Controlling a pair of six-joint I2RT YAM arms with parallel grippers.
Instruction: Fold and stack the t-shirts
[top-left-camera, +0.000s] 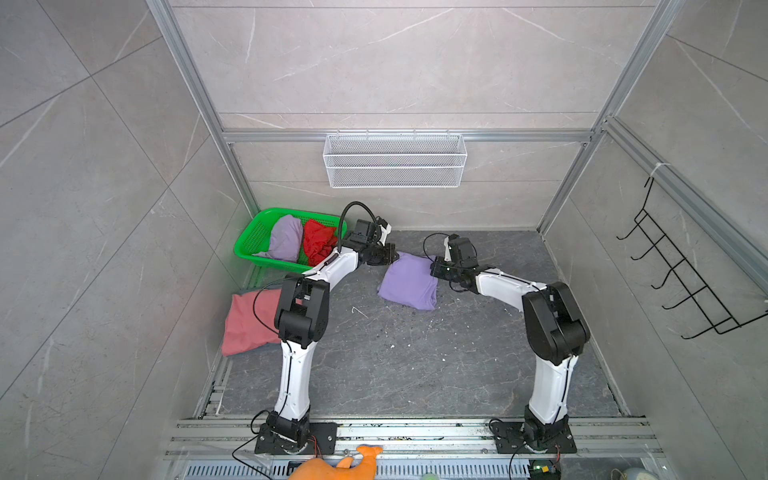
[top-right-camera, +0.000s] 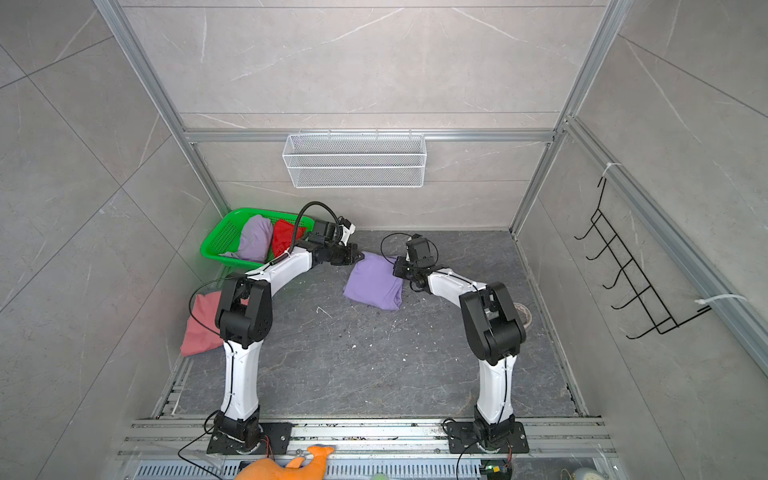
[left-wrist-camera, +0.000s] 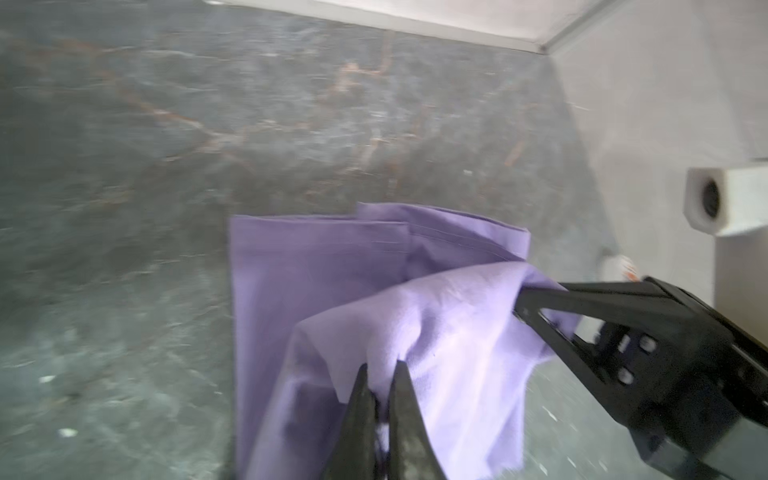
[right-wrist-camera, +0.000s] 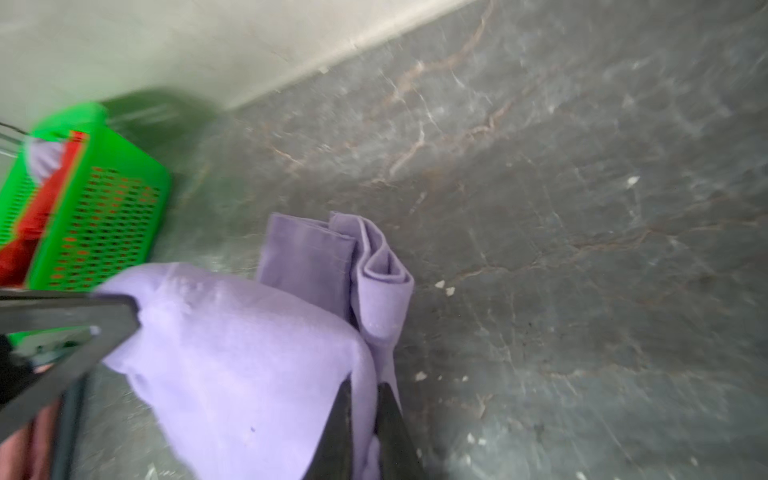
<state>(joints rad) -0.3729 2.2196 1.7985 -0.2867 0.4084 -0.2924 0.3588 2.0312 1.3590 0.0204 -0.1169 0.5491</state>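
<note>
Left claw (left-wrist-camera: 381, 376) and right claw (right-wrist-camera: 365, 395) each pinch a thin edge of the lavender tee (top-left-camera: 409, 284). Risk: uneven pull slips cloth, undoing folds on the surface (top-left-camera: 415, 365)

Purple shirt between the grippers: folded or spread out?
Folded. The purple shirt is a compact block with layered hems at one edge.

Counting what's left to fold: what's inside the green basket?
A lavender shirt and a red shirt lie crumpled side by side in the basket. Whatever may be under them is covered.
</note>
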